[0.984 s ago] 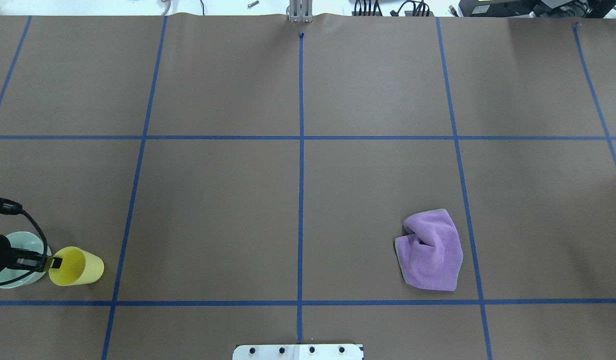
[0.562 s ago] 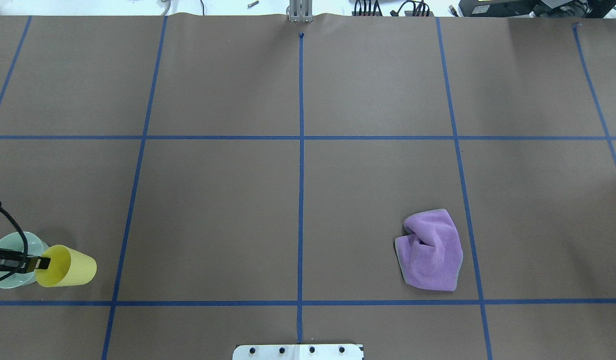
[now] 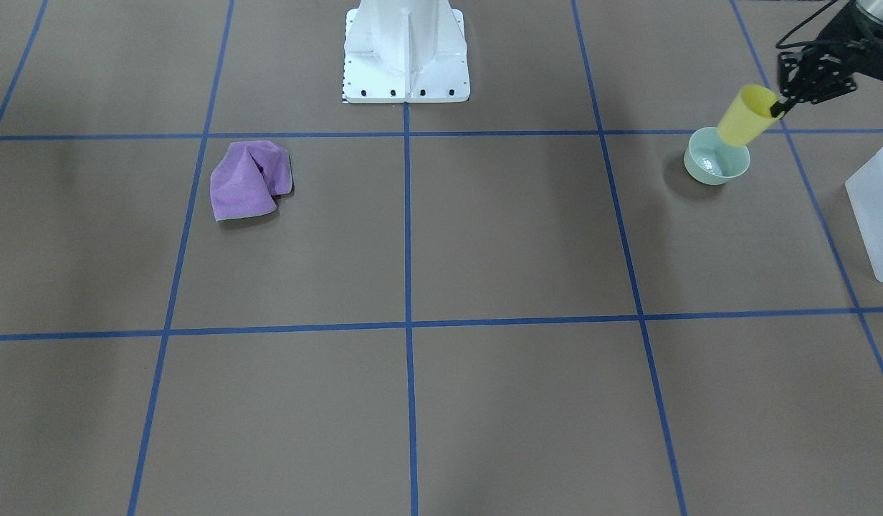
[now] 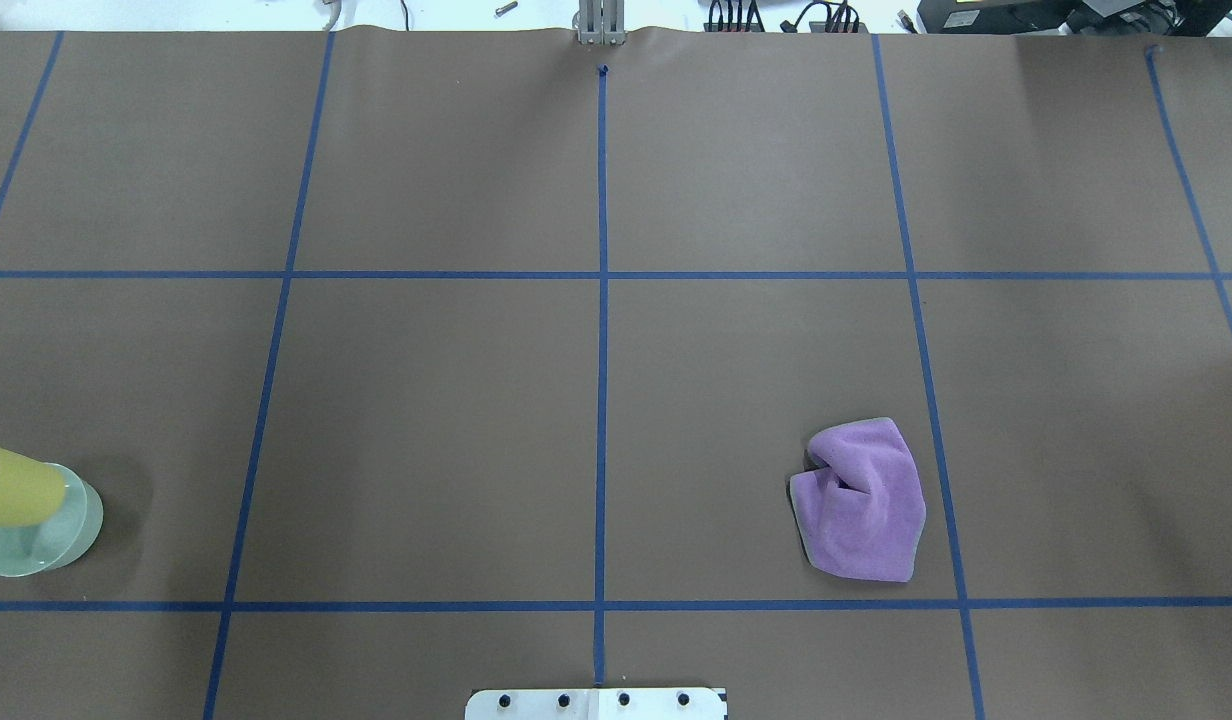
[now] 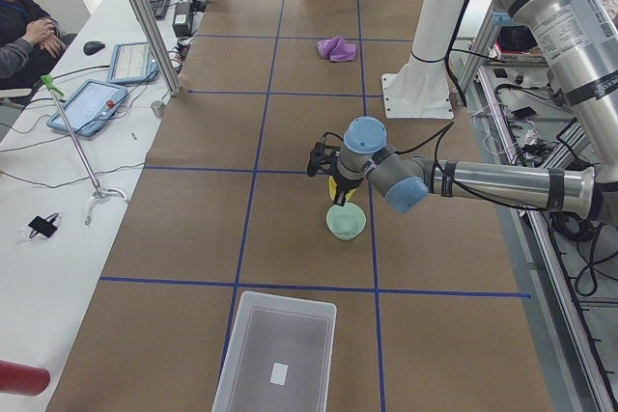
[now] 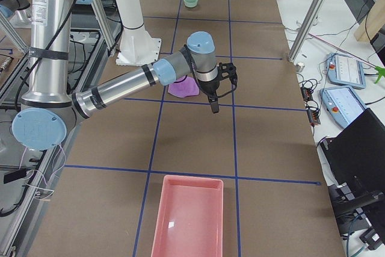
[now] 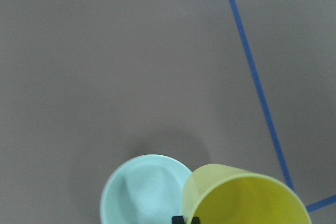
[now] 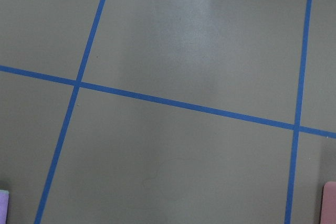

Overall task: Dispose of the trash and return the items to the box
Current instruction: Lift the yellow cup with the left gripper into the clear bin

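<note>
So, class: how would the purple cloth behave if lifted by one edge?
The purple cloth lies crumpled in soft folds, so it would probably droop limply. It looks thin, so likely light; pushed, it may bunch up.

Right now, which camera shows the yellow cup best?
The front-facing view: the whole yellow cup shows, tilted, left gripper pinching its rim. Overhead and left wrist crop it; side views show it small; right wrist misses it.
</note>
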Available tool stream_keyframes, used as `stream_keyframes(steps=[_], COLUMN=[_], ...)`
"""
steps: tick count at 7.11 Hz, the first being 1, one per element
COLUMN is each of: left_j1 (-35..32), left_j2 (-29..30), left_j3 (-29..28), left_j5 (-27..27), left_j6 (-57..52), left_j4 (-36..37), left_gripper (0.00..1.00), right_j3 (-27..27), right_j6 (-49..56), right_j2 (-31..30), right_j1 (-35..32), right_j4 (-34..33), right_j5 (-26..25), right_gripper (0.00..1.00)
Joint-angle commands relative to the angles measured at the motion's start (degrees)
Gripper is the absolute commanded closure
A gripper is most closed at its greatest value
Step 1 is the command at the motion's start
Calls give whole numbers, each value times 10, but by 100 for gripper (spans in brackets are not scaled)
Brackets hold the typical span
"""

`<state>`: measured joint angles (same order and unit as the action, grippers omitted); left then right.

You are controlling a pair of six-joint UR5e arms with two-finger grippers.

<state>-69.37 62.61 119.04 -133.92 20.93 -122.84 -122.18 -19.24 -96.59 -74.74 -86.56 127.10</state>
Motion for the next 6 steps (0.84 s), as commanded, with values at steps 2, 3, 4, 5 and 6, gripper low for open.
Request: stream_keyframes(steps=[2,3,4,5,6], left_j1=[-223,-233,-237,-240,-241], left_j2=[157,203,229,240,255], left_j3=[-165,-263,-355,-435,-485], left_j5=[-13,-13,-12,-12,-13], left_j6=[-457,-504,-522,-522,-526], left_j4=[281,263,192,104,70], left_gripper=[100,100,100,100,100], right_j3=[2,2,0,0,0], right_j6=[0,0,-1,0,0], right_j2=[0,0,0,0,3], right_j1=[3,4,5,5,5], right_j4=[0,0,1,1,1], right_j5=[2,2,3,2,2], right_gripper=[0,0,0,0,0])
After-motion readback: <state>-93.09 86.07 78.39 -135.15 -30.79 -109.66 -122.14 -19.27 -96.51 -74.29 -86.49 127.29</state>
